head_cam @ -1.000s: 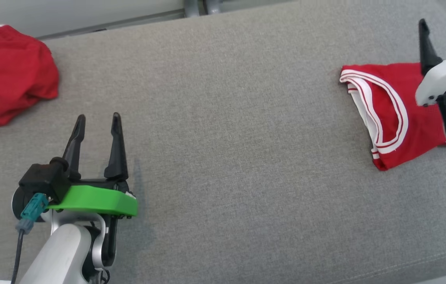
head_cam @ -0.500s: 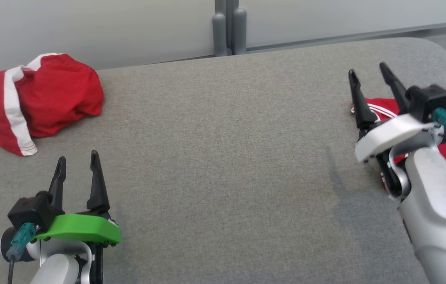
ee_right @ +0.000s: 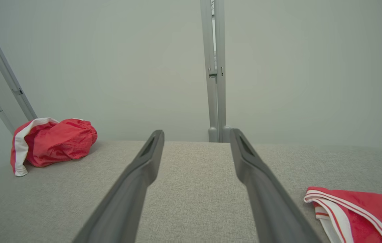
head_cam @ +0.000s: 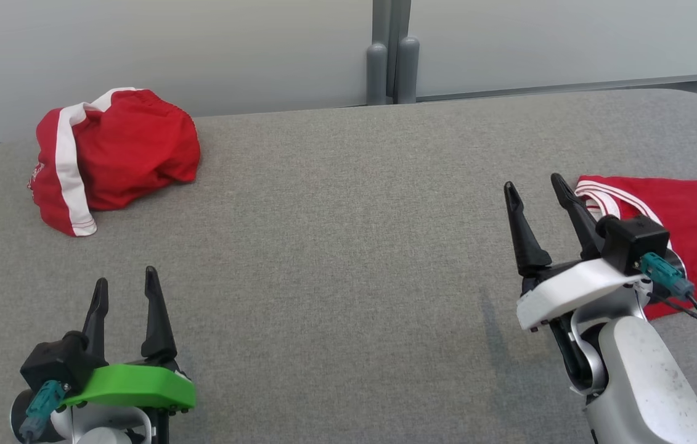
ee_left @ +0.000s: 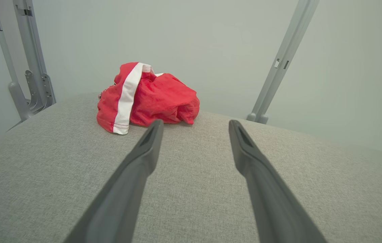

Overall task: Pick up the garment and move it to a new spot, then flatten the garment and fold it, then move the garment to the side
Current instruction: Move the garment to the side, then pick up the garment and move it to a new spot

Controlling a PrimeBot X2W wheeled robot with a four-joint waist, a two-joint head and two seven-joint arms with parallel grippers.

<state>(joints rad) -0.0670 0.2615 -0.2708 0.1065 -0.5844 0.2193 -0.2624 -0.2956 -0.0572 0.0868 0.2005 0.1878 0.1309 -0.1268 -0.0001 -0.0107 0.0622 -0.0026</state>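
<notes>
Bench (head_cam: 348, 296), grey: crumpled red shorts (head_cam: 120, 154) at 10 o'clock, folded jersey (head_cam: 687, 228) at 3 o'clock; left gripper (head_cam: 125, 275) and right gripper (head_cam: 532, 181) empty, jaws spread; step likely pick-up, needing a left reach to the shorts.
</notes>
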